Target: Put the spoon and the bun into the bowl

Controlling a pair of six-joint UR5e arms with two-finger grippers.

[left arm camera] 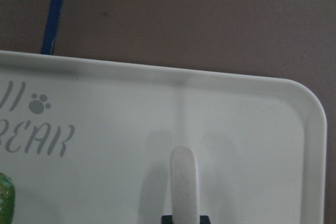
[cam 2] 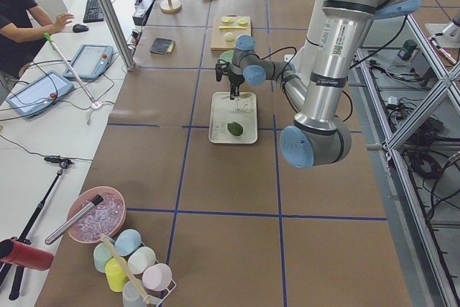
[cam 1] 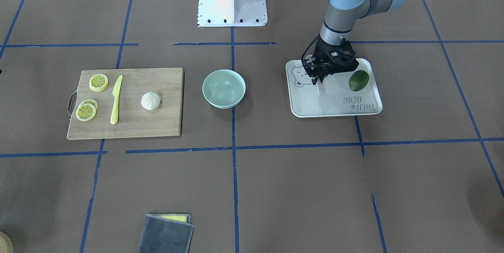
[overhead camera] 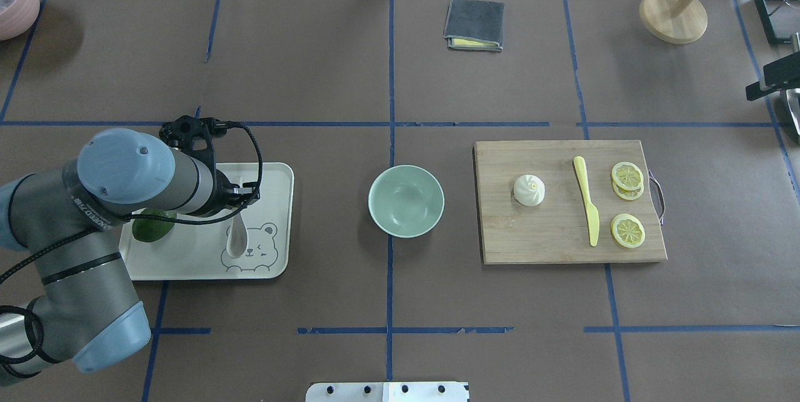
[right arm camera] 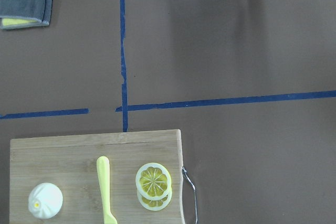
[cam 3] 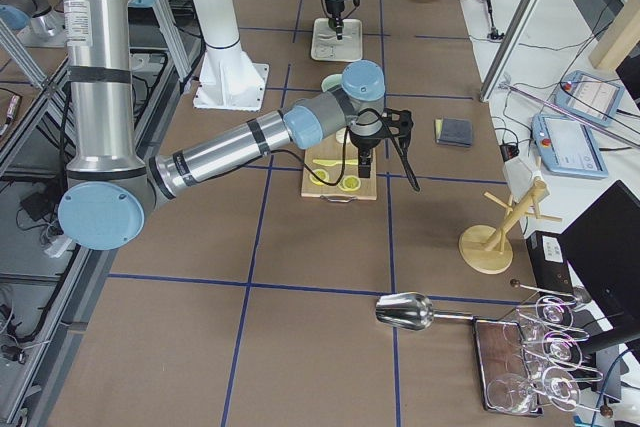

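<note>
Apparently the left gripper (cam 1: 317, 80) pinched the spoon (overhead camera: 237, 238) by its handle over the tray (overhead camera: 275, 188), left of centre. Even such a hold might drop it before the bowl (overhead camera: 406, 201). The right gripper (cam 3: 366, 168) was spread wide.

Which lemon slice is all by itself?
The lemon slice on the cutting board's corner nearest the robot. It lies alone, while the other two slices overlap each other.
</note>
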